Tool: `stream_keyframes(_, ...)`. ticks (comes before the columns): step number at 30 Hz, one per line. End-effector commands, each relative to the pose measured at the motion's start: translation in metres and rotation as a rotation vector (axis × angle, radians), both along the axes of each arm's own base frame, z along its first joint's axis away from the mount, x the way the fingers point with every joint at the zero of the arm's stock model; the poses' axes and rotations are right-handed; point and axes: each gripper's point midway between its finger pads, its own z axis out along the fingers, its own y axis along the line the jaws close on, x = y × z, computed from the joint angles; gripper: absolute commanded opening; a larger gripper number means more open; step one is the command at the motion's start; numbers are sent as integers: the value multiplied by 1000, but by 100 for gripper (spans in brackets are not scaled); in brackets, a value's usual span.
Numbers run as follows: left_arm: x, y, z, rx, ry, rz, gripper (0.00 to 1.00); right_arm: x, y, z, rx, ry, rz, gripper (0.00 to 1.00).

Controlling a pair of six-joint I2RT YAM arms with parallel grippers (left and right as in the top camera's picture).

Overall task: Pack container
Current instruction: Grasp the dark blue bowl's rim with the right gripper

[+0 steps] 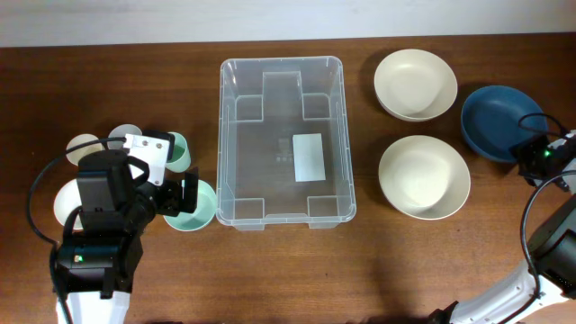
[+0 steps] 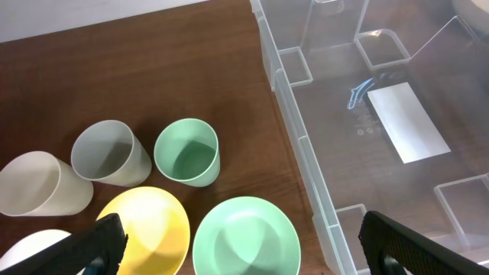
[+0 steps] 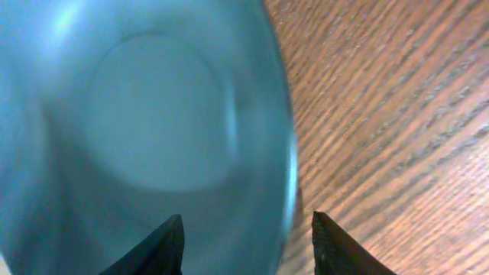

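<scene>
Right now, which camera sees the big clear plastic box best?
The overhead view: the large clear rectangular plastic container shows whole, with its white label. The left wrist view catches only one side and part of the floor. The right wrist view shows none of it.

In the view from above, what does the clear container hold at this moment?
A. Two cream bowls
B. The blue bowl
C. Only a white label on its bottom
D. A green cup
C: the overhead view shows nothing in the container except the white label; the cream bowls, the blue bowl and the green cup all stand outside it.
</scene>
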Motion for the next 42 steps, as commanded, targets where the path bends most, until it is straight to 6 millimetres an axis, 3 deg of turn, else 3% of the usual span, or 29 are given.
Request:
stream_keyframes(1, 2, -2, 11, -15, -25, -4, 100, 7, 3, -4, -8, 2, 18, 40)
stream_keyframes(12, 2, -2, 11, -15, -25, -4, 100, -1, -9, -8, -49, 50, -49, 37)
stream_keyframes(21, 2, -2, 11, -15, -25, -4, 100, -4, -6, -27, -23, 82, -46, 37)
stream_keyframes(28, 2, -2, 11, -15, -25, -4, 100, -3, -6, -28, -24, 81, -46, 37)
stream_keyframes(31, 2, -2, 11, -15, -25, -4, 100, -3, -6, -28, -24, 80, -46, 21)
stream_keyframes(42, 2, -2, 11, -15, -25, -4, 100, -3, -7, -27, -26, 79, -46, 4)
